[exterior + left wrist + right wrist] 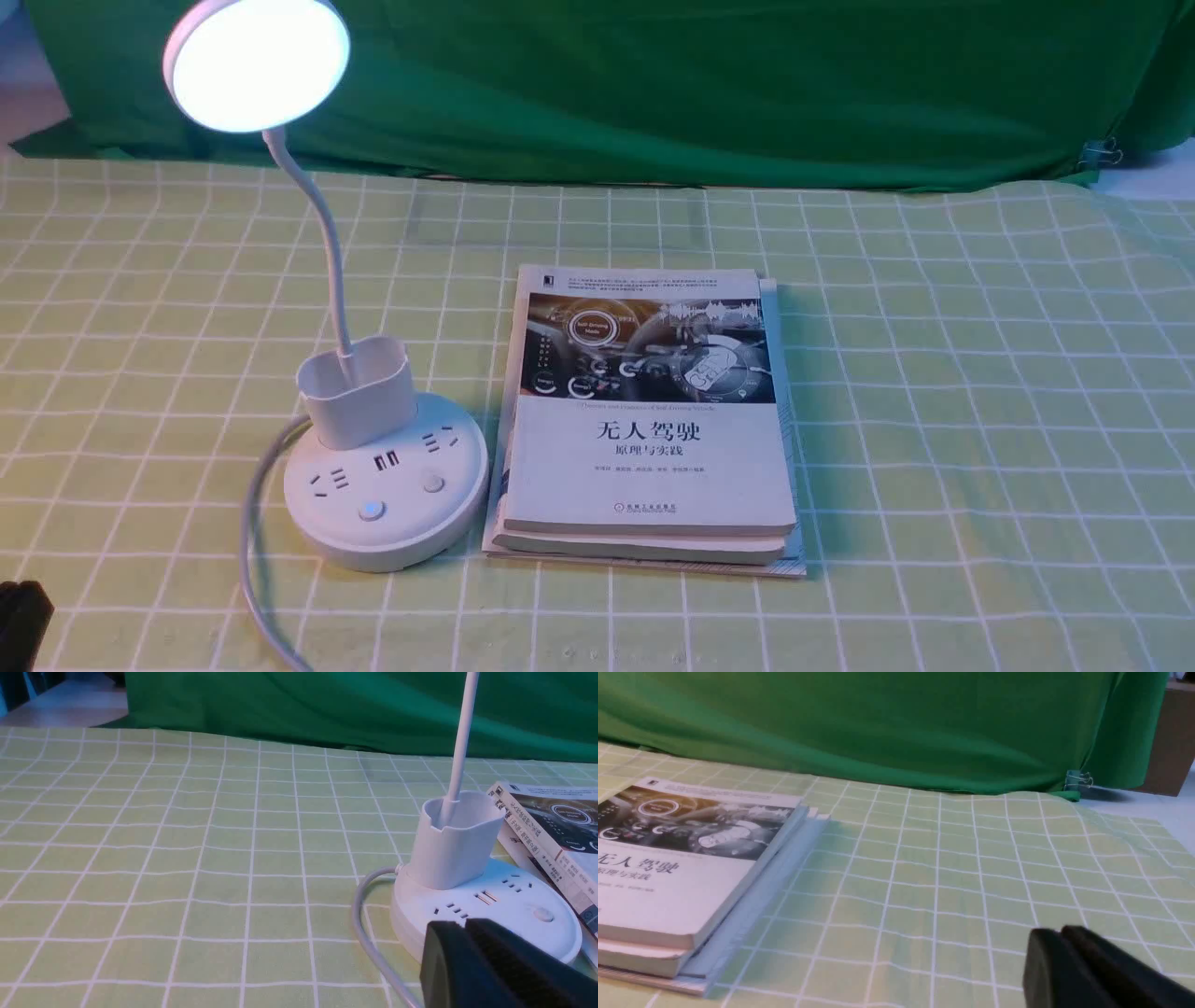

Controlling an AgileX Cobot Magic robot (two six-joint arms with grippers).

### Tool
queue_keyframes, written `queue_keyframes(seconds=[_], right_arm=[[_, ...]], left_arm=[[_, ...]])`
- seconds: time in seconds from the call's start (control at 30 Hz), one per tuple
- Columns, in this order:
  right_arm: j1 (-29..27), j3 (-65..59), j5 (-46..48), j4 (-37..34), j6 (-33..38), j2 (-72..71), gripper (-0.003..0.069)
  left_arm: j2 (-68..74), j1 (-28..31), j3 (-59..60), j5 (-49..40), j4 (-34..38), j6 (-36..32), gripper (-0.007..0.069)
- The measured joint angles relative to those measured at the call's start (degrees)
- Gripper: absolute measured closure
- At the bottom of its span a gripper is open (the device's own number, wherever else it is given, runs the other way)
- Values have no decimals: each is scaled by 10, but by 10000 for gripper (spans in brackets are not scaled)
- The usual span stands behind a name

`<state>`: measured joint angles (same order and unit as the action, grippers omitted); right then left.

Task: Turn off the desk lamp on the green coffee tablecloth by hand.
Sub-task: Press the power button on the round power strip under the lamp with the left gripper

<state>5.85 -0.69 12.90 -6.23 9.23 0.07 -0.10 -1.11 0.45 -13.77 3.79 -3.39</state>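
The desk lamp stands on the green coffee tablecloth [980,420], left of centre. Its round disc head [257,63] glows bright. Its round base [387,485] carries sockets, a blue-lit button [371,510] and a plain button [432,483]. My left gripper [21,621] shows only as a black tip at the lower left corner, well short of the base. In the left wrist view the left gripper [465,926] is shut and empty, in front of the base [514,905], hiding its near part. My right gripper [1059,933] is shut and empty above bare cloth, out of the front view.
A stack of books [649,420] lies right beside the lamp base and also shows in the right wrist view [668,872]. The lamp's white cord [250,523] curls off the base's left toward the front edge. A dark green backdrop [700,84] hangs behind, with a binder clip [1102,152].
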Motion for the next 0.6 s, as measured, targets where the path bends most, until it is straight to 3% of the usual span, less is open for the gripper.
queue_keyframes(seconds=[0.5,0.6], right_arm=[[0,0,0,0,0,0,629],[0,0,0,0,0,0,629]], left_arm=[[0,0,0,7,0,0,606],[0,0,0,43,51,41,606]])
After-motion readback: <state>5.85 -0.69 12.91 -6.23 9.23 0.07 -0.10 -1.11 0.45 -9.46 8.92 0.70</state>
